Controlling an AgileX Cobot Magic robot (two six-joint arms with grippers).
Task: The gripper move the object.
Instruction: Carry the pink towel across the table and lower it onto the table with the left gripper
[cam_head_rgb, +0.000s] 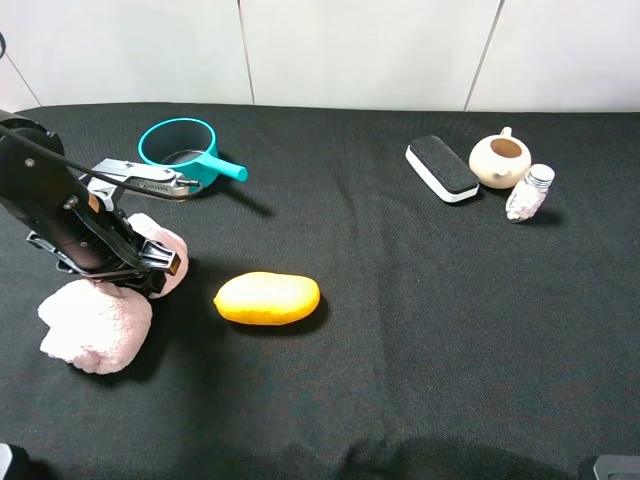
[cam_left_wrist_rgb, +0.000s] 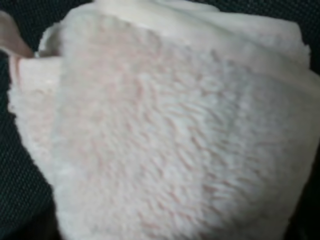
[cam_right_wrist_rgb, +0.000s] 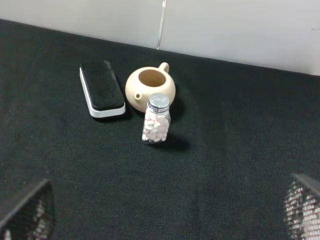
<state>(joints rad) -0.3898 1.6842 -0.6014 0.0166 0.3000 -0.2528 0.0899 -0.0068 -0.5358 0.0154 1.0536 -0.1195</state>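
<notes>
The object is a pale pink fluffy towel with two lumps, one (cam_head_rgb: 95, 325) near the table's front left and one (cam_head_rgb: 165, 245) just behind it. My left gripper (cam_head_rgb: 150, 268), black with a grey cable, is pressed down on the towel between the two lumps. Its fingers show in the high view. In the left wrist view the pink towel (cam_left_wrist_rgb: 170, 130) fills the picture and no finger shows. My right gripper (cam_right_wrist_rgb: 164, 207) hangs above bare cloth on the right side, open, its two mesh-patterned fingertips (cam_right_wrist_rgb: 25, 210) far apart with nothing between them.
A yellow-orange mango (cam_head_rgb: 267, 298) lies just right of the towel. A teal pot with a handle (cam_head_rgb: 180, 145) stands behind the left arm. At the back right are a black board eraser (cam_head_rgb: 442, 168), a beige teapot (cam_head_rgb: 498, 160) and a small pill bottle (cam_head_rgb: 527, 192).
</notes>
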